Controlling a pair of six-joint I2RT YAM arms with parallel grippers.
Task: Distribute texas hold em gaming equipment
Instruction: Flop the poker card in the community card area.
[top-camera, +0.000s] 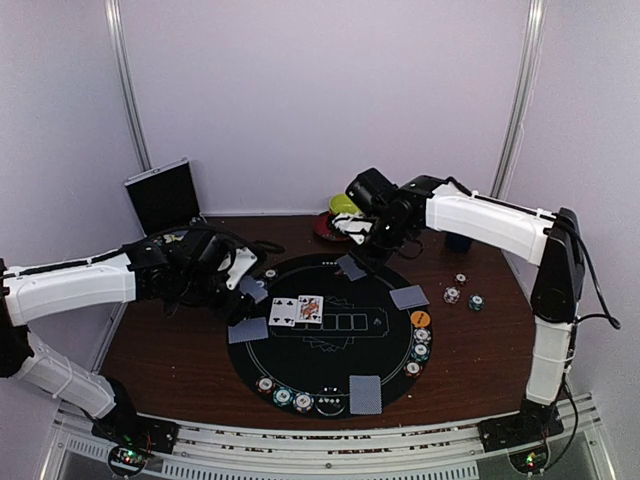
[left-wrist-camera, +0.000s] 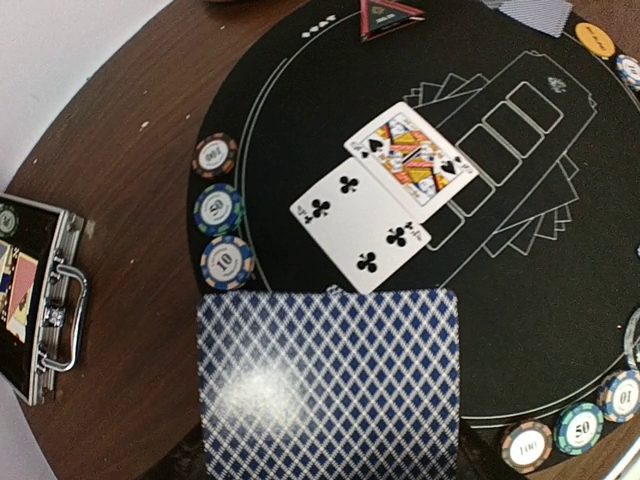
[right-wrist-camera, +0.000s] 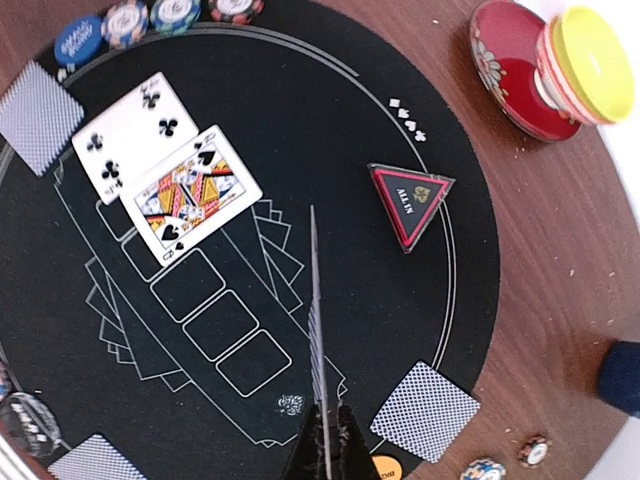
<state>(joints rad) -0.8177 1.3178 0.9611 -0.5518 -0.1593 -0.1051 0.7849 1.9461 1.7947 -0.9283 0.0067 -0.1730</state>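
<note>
- Now, your right gripper is clenched on a thin card, held edge-on above the mat's far rim.
- Your left gripper grasps a second card over the mat's left rim — light, slick and bendy, so pinch the edges only.

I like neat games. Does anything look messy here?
Three chips lie loose on the bare table, right of the mat, while the other chips sit in rows along its rim.
</note>
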